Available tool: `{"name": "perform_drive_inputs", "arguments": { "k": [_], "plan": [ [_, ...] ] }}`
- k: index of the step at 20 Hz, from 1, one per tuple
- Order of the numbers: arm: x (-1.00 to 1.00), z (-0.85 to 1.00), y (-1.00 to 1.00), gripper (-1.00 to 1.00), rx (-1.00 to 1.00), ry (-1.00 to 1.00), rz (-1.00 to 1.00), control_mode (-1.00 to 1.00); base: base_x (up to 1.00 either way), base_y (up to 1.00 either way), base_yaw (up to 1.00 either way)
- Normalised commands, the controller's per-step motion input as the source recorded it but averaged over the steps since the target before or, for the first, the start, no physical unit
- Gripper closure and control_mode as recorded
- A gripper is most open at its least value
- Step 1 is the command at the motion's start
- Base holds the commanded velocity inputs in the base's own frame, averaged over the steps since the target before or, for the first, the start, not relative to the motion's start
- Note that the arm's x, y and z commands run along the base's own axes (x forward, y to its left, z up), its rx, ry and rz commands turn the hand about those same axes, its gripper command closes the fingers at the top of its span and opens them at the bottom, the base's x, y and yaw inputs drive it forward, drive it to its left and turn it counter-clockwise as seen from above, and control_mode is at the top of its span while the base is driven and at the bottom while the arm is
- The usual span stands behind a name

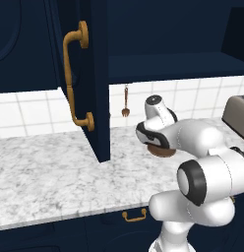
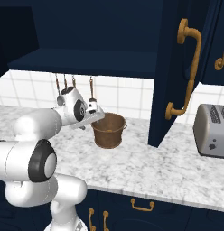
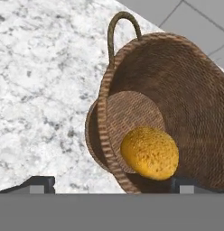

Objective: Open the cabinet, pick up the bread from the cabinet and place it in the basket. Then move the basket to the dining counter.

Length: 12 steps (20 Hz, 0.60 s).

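Observation:
The brown basket (image 3: pixel 186 99) stands on the marble counter, seen from above in the hand view, with one loop handle at its far rim. The round golden bread (image 3: pixel 150 152) lies inside it on the woven bottom. My gripper (image 3: pixel 111 185) is open just above the basket's near rim, one fingertip (image 3: pixel 39 182) outside the basket and the other over its inside. In the right base view the basket (image 2: pixel 108 131) sits right of my hand. The navy cabinet door (image 2: pixel 170 67) stands open, and so it appears in the left base view (image 1: pixel 97 74), brass handle facing out.
A silver toaster (image 2: pixel 213 131) sits on the counter at the right. Utensils (image 2: pixel 64 83) hang on the tiled wall behind my arm. The open door juts out over the counter beside the basket. Navy drawers with brass pulls (image 1: pixel 134 215) run below the counter edge.

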Motion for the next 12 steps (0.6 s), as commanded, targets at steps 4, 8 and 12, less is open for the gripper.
{"name": "perform_drive_inputs", "arguments": {
  "k": [4, 8, 12],
  "plan": [
    [0.17, -0.30, -0.07, -1.00, -0.06, 0.02, 0.06, -1.00, 0.00, 0.00, 0.00],
    [0.07, -0.34, -0.23, -1.00, 0.00, 0.03, 0.06, -1.00, 0.00, 0.00, 0.00],
    [0.09, -0.37, -0.23, -1.00, 0.00, 0.05, 0.05, -1.00, 0.00, 0.00, 0.00]
  ]
}}
